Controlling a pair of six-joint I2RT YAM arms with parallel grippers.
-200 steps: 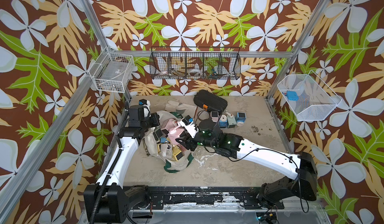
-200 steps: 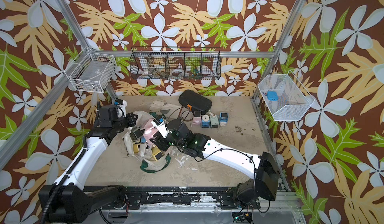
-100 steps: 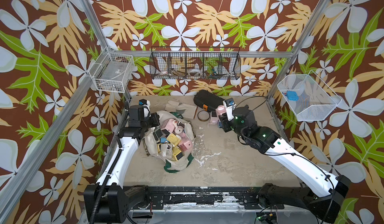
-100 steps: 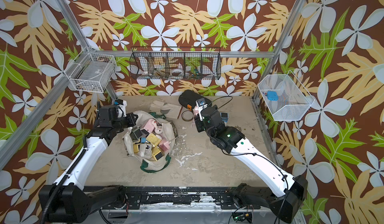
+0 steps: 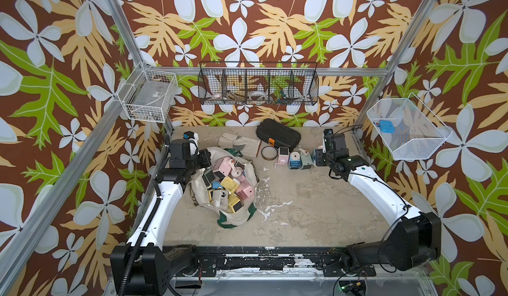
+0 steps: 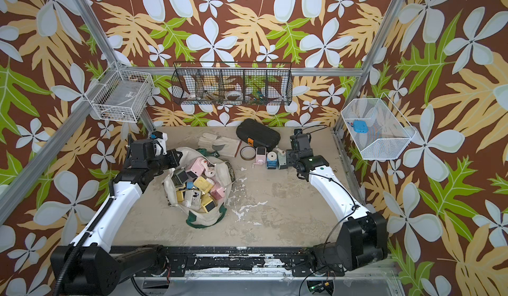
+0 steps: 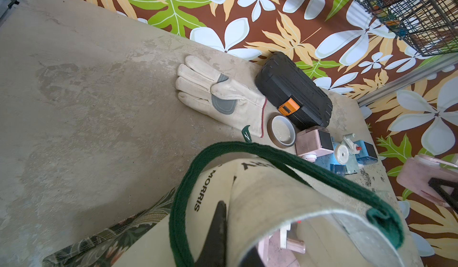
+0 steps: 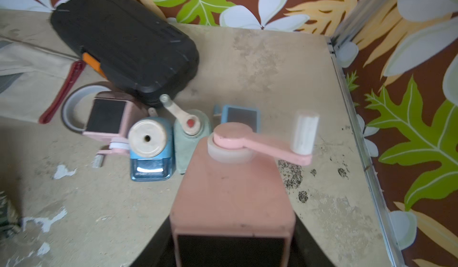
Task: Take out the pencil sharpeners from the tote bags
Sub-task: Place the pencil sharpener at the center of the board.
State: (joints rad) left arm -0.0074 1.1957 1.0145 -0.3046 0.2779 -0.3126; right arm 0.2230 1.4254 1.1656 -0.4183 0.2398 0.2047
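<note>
On the tabletop [image 5: 302,212], the cream tote bag [image 5: 235,215] was seen lying open toward the left side, heaped with pastel pencil sharpeners [image 5: 229,183]. Four more sharpeners [image 5: 294,162] were lined up outside it, between the brown tape roll [image 5: 268,153] and the right arm, just in front of the black case [image 5: 277,135]. The left gripper [image 5: 206,157] was clamped fully closed on the bag's canvas rim beside a green strap, and a pink sharpener [image 8: 230,198] was held by the right gripper [image 8: 231,249], jaws parted to its width, crank end pointing away, at that row's right end.
</note>
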